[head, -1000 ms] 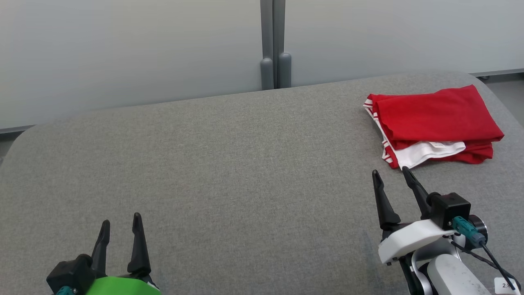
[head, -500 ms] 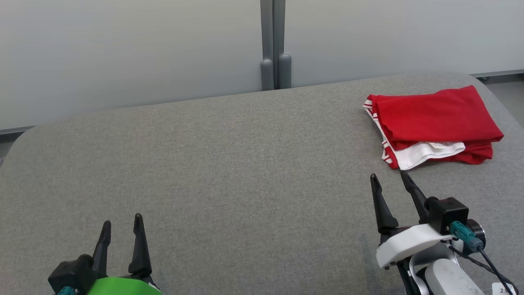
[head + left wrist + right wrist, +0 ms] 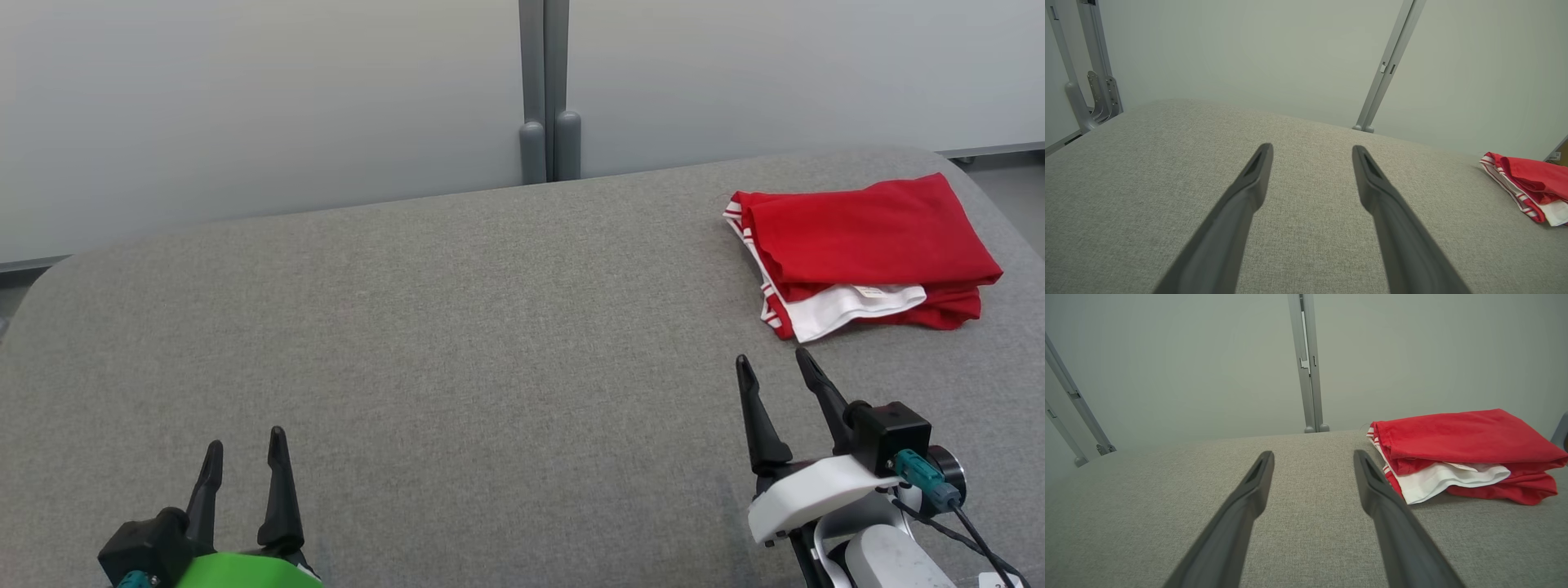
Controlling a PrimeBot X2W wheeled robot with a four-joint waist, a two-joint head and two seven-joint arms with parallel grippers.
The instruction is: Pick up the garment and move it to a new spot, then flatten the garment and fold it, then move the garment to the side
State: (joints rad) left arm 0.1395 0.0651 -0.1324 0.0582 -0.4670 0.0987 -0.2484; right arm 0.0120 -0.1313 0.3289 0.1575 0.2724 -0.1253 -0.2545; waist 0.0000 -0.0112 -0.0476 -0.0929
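Head view. A folded red garment (image 3: 865, 237) lies on the grey fabric-covered table (image 3: 457, 327), at its far right corner. A white layer and red-and-white striped trim show along its near and left edges. A small label (image 3: 873, 289) sits on the white layer (too small to read). The left end effector (image 3: 245, 438) is at the lower left above bare table, fingers spread and holding nothing, well apart from the garment. The right end effector (image 3: 771, 356) is at the lower right, also released and empty. Its fingertips point toward the garment's near left corner and stop just short of it. A grey post (image 3: 547, 82) divides the pale wall panels (image 3: 245, 106) behind the table.

Left wrist view. Both dark fingers stand apart over bare grey fabric, nothing between them. The garment shows at the right edge, partly cut off by the frame.

Right wrist view. The fingers are parted with only table surface between them. The garment lies just right of the right-hand finger, red fold on top, white layer beneath. From this angle the finger overlaps the striped edge, so contact here cannot be judged with confidence.
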